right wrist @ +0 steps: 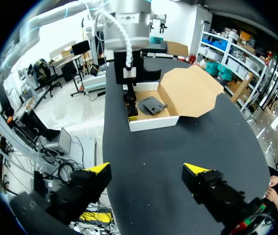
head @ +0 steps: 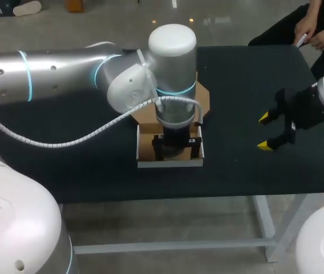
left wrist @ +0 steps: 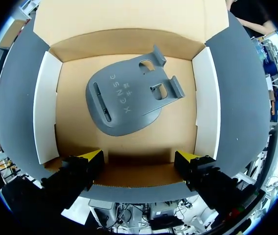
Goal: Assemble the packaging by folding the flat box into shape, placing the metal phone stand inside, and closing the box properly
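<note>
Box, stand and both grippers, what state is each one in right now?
Box: folded into shape, lid open.
Stand: lying flat inside the box.
Left gripper: open, empty, over the box.
Right gripper: open, empty, apart from the box.

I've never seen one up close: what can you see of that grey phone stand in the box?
The phone stand is dark grey, matte, metal by its look: a rounded plate with a long slot, and a folded-down part with two cut-outs ending in two small hooks. It lies flat on the brown floor of the open box, skewed to its walls, touching neither side wall. The left end effector hangs above, open, not touching it.
</note>
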Robot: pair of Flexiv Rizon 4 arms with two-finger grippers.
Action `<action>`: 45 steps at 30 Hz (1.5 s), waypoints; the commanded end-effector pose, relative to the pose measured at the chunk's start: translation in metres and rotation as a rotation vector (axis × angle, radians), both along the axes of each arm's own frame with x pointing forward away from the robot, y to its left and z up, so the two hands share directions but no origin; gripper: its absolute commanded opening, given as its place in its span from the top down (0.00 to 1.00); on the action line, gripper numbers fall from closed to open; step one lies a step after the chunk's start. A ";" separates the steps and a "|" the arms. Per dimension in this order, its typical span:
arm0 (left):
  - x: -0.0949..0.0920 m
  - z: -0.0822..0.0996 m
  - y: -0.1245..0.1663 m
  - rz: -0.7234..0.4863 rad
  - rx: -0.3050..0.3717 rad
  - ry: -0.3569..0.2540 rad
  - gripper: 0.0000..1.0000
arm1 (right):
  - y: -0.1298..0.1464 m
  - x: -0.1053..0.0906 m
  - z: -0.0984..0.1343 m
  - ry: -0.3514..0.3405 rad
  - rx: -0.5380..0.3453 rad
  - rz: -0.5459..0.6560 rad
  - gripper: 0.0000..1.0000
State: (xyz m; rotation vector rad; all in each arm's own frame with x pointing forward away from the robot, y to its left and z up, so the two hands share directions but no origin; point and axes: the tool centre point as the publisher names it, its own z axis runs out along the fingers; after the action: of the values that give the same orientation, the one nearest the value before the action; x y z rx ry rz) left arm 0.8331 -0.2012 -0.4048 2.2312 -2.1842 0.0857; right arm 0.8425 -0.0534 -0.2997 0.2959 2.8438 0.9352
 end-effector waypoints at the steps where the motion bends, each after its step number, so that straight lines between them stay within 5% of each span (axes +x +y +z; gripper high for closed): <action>1: -0.010 0.001 0.001 0.002 0.003 -0.010 0.00 | -0.001 0.000 0.000 -0.002 0.004 0.002 0.00; 22: -0.022 0.004 0.002 0.018 -0.002 -0.031 0.00 | -0.001 0.000 0.000 -0.002 0.004 0.002 0.00; 34: -0.006 0.032 0.008 -0.053 -0.049 -0.159 0.00 | -0.001 0.000 0.000 -0.002 0.004 0.002 0.00; 45: 0.009 0.062 0.025 -0.136 -0.109 -0.214 0.00 | -0.001 0.000 0.000 -0.002 0.004 0.002 0.00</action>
State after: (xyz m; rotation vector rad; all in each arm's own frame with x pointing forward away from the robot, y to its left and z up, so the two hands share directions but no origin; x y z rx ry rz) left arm 0.8454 -0.1901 -0.3508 2.1315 -2.3688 0.4093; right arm 0.8425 -0.0535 -0.2997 0.2960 2.8437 0.9351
